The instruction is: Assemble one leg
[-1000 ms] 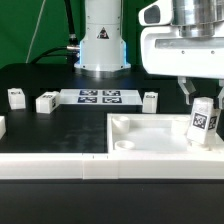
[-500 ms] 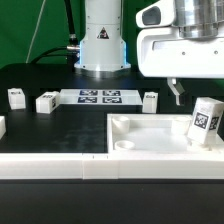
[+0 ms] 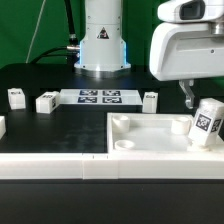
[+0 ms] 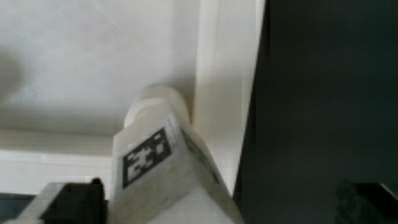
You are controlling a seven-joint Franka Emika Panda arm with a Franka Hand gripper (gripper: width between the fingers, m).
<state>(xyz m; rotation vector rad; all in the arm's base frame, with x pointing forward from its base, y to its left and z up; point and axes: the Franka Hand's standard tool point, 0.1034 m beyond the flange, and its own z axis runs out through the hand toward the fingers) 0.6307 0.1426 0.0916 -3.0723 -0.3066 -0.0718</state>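
While the jaws hang open over the tray [image 3: 150,135], the leg [image 3: 206,122] stands alone in the tray's corner at the exterior view's right, with nothing gripping it.

Jaws: in the wrist view the two dark fingertips [image 4: 68,205] sit well apart at the picture's edges. The leg lies between them, touching neither. Holding nothing.

Leg pose: the long axis is near upright but clearly leaning, with the upper end tipped toward the exterior view's right. The tag faces the exterior camera. The wrist view shows the leg running along the tray's rim wall. Its lower end is visible above the near rim, resting at the round corner hole.

Risks, as I judge them:
- The leg is not square. If it is only leaning, a small knock could tip it over inside the tray or out onto the worktop [image 3: 50,125].
- One finger [image 3: 187,96] hangs just beside the leg's top. A descent off to one side could strike that end rather than straddle it.
- Closing on a tilted leg may pinch it skew, and turning it then could jam it instead of seating it.
- The tray wall is close, so a finger might catch on it.
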